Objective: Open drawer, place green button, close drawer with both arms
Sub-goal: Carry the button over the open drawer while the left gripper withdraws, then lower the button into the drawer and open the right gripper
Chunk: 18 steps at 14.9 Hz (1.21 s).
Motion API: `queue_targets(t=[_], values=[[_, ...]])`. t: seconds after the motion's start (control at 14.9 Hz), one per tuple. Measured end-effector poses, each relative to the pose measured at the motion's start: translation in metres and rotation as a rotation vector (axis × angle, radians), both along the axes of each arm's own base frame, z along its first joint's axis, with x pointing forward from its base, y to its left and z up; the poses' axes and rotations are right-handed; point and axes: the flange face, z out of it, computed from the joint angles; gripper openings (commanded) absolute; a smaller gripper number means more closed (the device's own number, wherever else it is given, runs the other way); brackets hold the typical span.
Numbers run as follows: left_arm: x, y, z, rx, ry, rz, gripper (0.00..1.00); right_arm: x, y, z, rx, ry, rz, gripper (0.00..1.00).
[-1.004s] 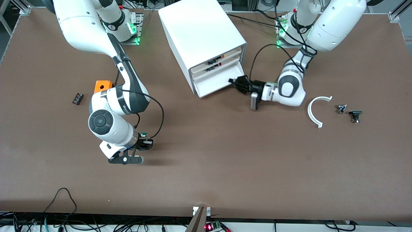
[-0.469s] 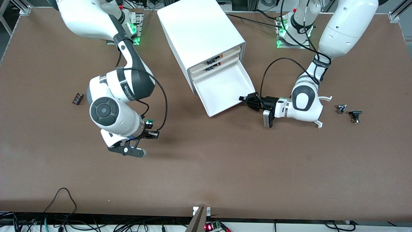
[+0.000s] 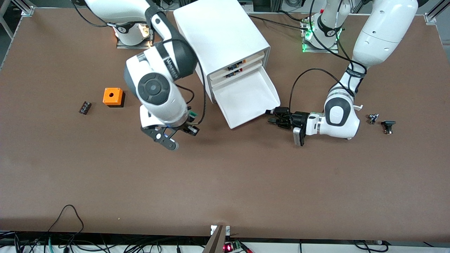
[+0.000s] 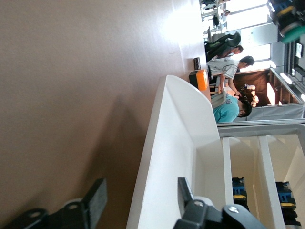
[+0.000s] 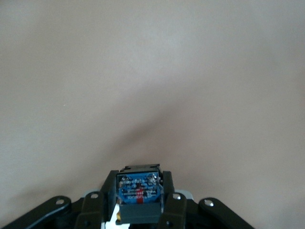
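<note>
Drawer out, button on its way

The drawer (image 3: 246, 98) now stands pulled fully out of the cabinet (image 3: 219, 37); the left gripper (image 3: 273, 117), fingers spread, has let go and straddles its front corner. The right gripper (image 3: 188, 126), closed on the button (image 5: 139, 191), has carried it from over open bench (image 3: 246, 182) to just short of the drawer, so placing looks next. The button's base faces the wrist camera.

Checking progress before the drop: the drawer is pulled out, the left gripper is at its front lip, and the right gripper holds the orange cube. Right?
Not quite. The right gripper holds the button, shown in the right wrist view; the orange cube sits on the table. The drawer is out, left gripper at its lip.
</note>
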Motion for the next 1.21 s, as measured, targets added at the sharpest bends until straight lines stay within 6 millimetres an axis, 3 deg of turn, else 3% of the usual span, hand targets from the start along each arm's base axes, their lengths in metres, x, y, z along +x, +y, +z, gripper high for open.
queue_targets(t=[0.13,0.33,0.54,0.87,1.21], values=[[0.019,0.008,0.031,0.079,0.026,-0.034,1.0,-0.015,0.021,0.006,0.0,-0.005,-0.097,0.0],[0.053,0.037,0.096,0.235,0.052,-0.093,1.0,-0.043,0.059,0.006,-0.001,-0.008,-0.199,0.0],[0.075,0.064,0.159,0.396,0.114,-0.131,1.0,-0.075,0.103,0.001,-0.001,-0.029,-0.265,0.0],[0.084,0.089,0.248,0.762,0.127,-0.082,1.0,-0.119,0.171,-0.058,-0.022,-0.094,-0.355,0.0],[0.079,0.114,0.323,1.108,-0.041,-0.042,1.0,-0.136,0.201,-0.125,-0.034,-0.148,-0.409,0.0]])
